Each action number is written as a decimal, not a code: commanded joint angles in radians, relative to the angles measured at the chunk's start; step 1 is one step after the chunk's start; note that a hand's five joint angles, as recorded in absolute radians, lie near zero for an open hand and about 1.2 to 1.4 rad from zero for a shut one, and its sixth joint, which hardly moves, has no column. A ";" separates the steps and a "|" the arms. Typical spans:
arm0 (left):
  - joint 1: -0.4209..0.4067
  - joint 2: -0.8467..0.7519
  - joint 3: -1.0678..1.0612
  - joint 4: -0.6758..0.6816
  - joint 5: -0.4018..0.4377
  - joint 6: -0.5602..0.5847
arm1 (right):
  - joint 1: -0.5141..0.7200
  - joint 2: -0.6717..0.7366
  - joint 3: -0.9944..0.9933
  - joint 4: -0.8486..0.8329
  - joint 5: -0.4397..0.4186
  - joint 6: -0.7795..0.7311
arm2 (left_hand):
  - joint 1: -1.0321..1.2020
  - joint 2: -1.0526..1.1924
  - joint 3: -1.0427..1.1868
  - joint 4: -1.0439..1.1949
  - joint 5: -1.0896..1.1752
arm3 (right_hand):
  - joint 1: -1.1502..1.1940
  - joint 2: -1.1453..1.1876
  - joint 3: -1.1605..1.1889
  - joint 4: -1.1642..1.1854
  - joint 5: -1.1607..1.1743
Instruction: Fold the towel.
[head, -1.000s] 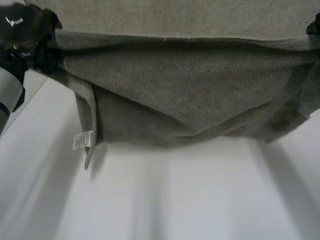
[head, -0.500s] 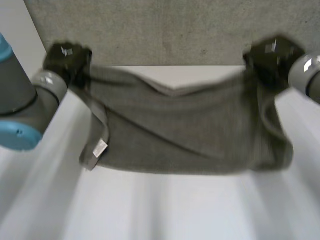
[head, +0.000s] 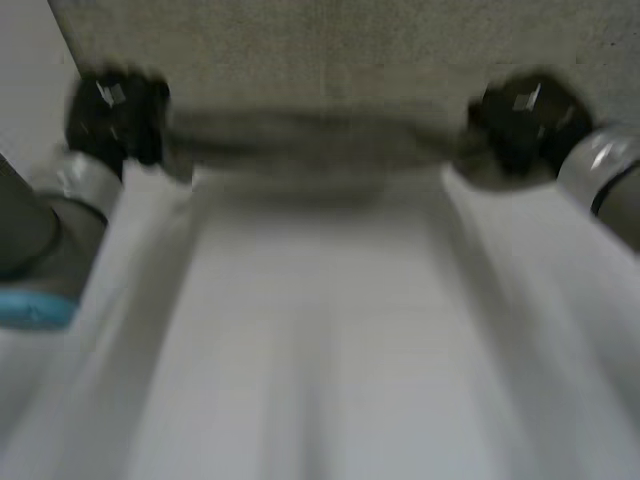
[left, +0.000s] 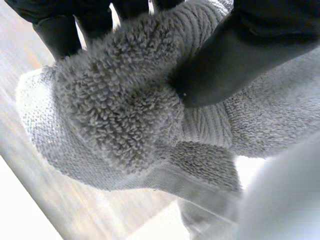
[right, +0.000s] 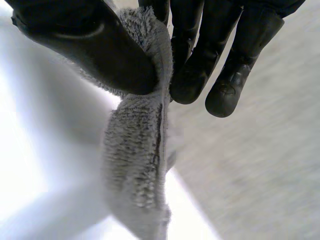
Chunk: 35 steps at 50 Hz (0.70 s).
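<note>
The grey towel (head: 320, 60) is held in the air above the white table (head: 320, 340). A bunched edge of it runs between my two hands. My left hand (head: 115, 115) is at the left end of that edge and my right hand (head: 525, 120) at the right end. In the left wrist view my left hand (left: 235, 55) presses its thumb into a thick bunch of towel (left: 120, 115) against the fingers. In the right wrist view my right hand (right: 85, 40) pinches a towel corner (right: 137, 150) between thumb and fingers.
My left arm (head: 30, 270), grey with a blue cap, reaches in along the left side. The right arm (head: 610, 170) comes in at the right. Bare white table stretches from the hands back toward the camera.
Both hands have carried the held edge away from the camera. The sagging towel and its white label, seen hanging half a second ago, have swung up and away from the camera, still in the air.
</note>
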 joint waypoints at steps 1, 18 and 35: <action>0.001 -0.155 -0.194 0.014 0.034 0.173 | -0.009 0.050 0.261 -0.034 -0.005 -0.100 | -0.054 -0.120 -0.151 -0.130 -0.300 | 0.058 0.103 0.044 0.047 0.057; -0.011 -0.034 -0.265 -0.026 0.042 0.308 | -0.012 0.075 0.381 -0.094 0.001 -0.095 | -0.861 -0.927 -0.958 -0.936 -1.107 | 0.058 0.103 0.044 0.047 0.057; -0.018 -0.080 -0.259 -0.028 0.047 0.240 | -0.018 0.030 0.453 -0.105 0.007 -0.056 | -0.401 -0.468 -0.498 -0.477 -0.647 | 0.058 0.103 0.044 0.047 0.057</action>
